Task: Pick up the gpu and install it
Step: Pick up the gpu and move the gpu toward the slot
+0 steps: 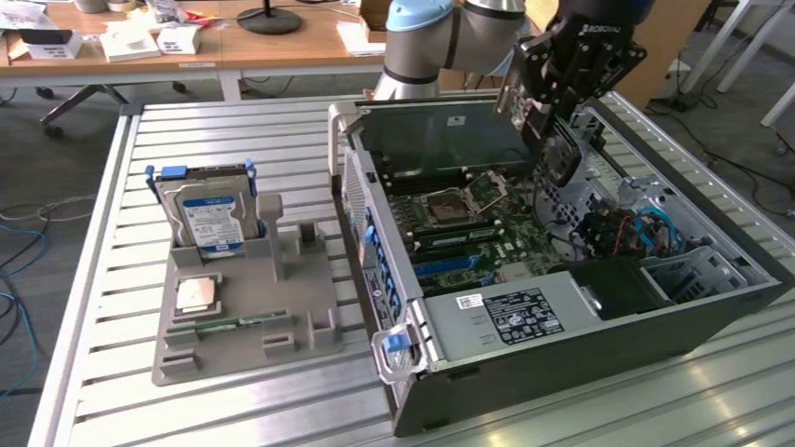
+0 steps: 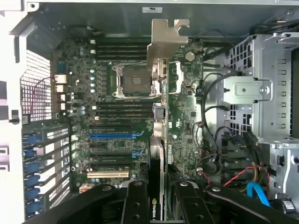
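The gpu [image 2: 157, 154] held over the open computer case [image 1: 597, 345].
Wrist view: the gripper [image 2: 159, 189] jaws clamp the gpu by its two faces, so it sits edge-on above the motherboard [image 2: 126, 93], with its metal bracket [image 2: 167, 39] at the far end. Exterior view: a hard drive [image 1: 211, 212] stands in a grey holder [image 1: 298, 307], well apart on the exterior view's left.

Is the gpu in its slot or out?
Out: the claw holds the gpu edge-on above the motherboard, clear of the blue slot.
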You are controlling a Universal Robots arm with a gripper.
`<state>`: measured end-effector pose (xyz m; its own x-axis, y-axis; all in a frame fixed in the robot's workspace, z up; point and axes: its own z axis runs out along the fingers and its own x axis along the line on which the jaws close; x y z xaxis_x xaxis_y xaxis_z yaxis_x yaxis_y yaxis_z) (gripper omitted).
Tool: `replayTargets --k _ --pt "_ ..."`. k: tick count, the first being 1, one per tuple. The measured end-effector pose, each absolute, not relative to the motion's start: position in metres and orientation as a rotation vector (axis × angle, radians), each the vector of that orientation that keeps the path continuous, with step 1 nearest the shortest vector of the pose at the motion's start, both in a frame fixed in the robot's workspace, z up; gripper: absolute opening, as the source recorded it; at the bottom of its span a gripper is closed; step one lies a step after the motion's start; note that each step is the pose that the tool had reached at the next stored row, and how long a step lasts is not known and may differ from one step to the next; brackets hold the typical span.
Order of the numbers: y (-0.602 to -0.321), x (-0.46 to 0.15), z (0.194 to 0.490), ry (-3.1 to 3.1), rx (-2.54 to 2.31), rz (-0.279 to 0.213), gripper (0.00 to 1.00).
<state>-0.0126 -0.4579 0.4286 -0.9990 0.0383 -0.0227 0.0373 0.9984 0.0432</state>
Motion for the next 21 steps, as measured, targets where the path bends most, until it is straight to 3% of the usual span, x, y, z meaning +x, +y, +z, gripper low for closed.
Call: replayTargets --k 21 --pt "-0.458 0.043 0.428 3.117 0.048 0.067 0.26"
